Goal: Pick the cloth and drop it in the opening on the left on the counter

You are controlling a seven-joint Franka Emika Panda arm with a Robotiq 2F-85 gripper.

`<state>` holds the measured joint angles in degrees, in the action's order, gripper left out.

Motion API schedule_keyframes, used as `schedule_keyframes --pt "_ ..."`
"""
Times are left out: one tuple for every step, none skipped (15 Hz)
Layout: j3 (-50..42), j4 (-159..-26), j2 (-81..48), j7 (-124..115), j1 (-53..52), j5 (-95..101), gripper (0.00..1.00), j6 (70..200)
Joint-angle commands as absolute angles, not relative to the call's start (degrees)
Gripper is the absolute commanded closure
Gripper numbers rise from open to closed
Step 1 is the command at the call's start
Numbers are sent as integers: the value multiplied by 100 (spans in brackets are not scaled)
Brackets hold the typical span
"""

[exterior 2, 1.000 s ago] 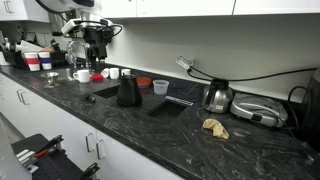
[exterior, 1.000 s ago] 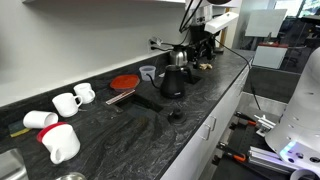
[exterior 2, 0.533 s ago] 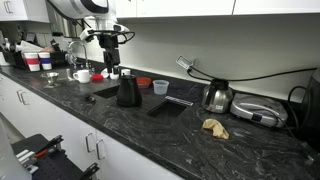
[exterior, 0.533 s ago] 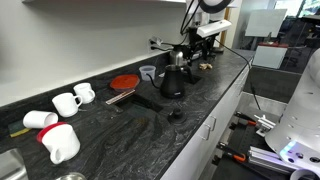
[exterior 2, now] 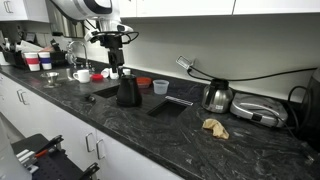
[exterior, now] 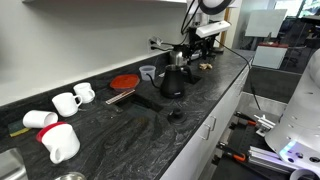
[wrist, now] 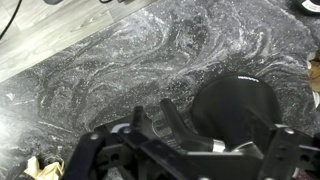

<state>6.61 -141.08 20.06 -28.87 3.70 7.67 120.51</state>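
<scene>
Your gripper (exterior 2: 119, 66) hangs above the black kettle (exterior 2: 128, 92), well apart from the cloth (exterior 2: 214, 127) lying on the worktop (exterior 2: 250, 152). The jaws are open. Cross too low and you likely clip the kettle.

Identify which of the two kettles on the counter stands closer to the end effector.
The black kettle: it stands almost directly below the end effector. The silver kettle stands well away from it, over toward the cloth.
</scene>
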Motion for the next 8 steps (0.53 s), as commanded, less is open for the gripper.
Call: schedule_keyframes --pt "645 -14100 2005 -2887 356 771 0 12039" --pt "645 -14100 2005 -2887 356 771 0 12039" --pt "645 -14100 2005 -2887 356 771 0 12039" --pt "645 -14100 2005 -2887 356 771 0 12039" --pt "645 -14100 2005 -2887 356 771 0 12039" --pt "632 -14062 1955 -3025 417 784 0 12063" --pt "586 -14037 1924 -3190 521 830 0 12087" --pt "512 -14033 1915 -3324 619 834 0 12099"
